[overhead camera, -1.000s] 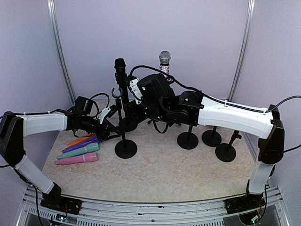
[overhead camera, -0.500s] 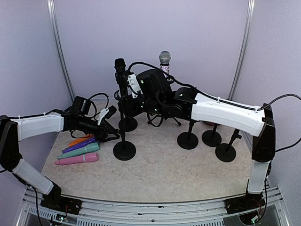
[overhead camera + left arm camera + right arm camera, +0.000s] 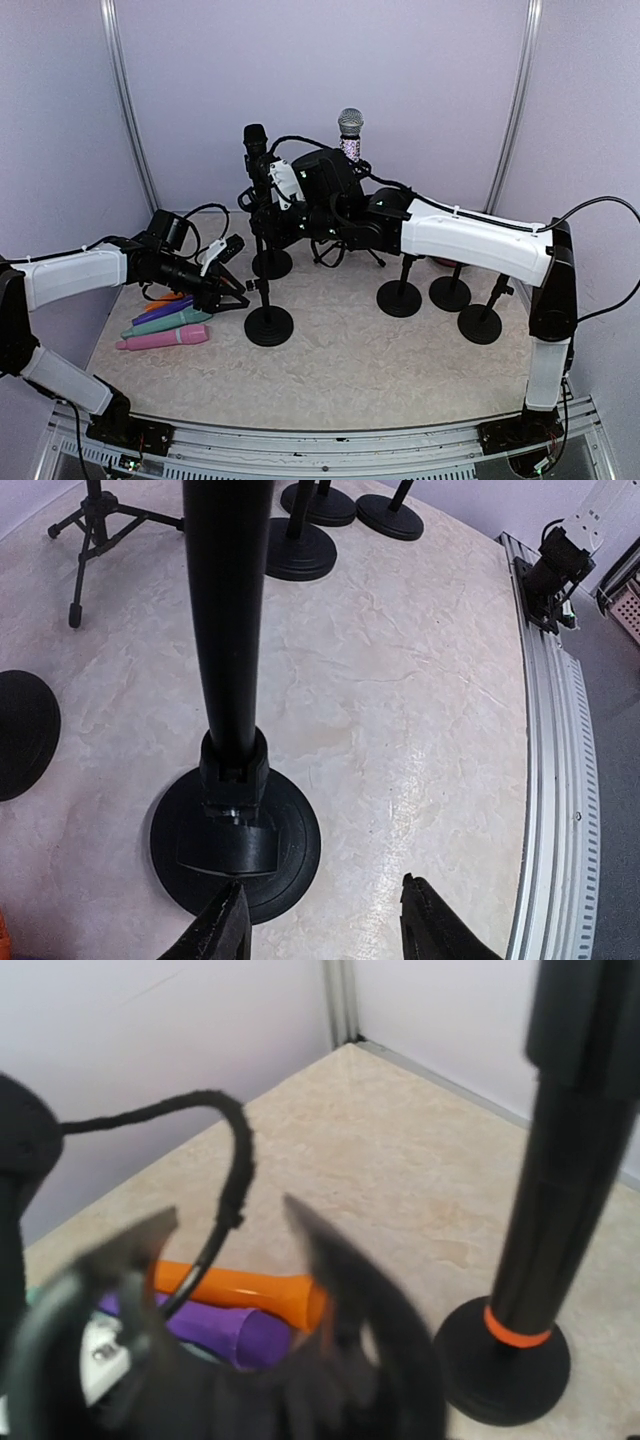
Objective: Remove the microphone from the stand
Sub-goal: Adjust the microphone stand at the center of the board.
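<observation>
The right gripper (image 3: 230,1218) is holding the nearer stand by the empty clip at its top, just at 3 o'clock of the black microphone (image 3: 256,145). The microphone sits upright in its stand (image 3: 271,266) at the table's 11 o'clock. The left gripper (image 3: 322,885) is released, low by the nearer stand (image 3: 225,630). Taking the microphone still calls for centring on the microphone body, clamping, then lifting straight up.

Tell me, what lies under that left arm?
On the table lie a pink microphone and a teal microphone in plain sight; a purple microphone and an orange microphone show only as slivers, their ends covered by the left gripper.
</observation>
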`<action>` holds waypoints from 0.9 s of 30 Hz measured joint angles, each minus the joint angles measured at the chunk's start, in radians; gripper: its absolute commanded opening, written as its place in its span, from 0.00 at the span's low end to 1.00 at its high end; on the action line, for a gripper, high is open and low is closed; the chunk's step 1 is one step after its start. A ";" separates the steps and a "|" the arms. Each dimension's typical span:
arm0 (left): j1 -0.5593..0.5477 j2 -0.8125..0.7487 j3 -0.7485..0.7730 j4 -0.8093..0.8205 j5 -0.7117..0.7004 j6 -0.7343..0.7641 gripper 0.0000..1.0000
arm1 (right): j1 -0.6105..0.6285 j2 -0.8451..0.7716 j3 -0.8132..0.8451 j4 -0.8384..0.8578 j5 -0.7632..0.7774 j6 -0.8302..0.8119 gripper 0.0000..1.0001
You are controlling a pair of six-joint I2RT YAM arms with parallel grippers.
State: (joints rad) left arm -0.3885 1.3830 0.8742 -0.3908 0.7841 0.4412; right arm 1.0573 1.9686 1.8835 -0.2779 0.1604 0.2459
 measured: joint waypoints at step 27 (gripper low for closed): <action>0.074 0.046 0.043 0.050 -0.098 -0.003 0.31 | 0.037 -0.198 -0.605 0.299 -0.071 0.075 0.43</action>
State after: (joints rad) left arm -0.3149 1.4288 0.9173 -0.3405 0.6865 0.4381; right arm 1.0946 1.7702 1.2789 0.0208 0.0898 0.3210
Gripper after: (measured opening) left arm 0.316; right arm 0.442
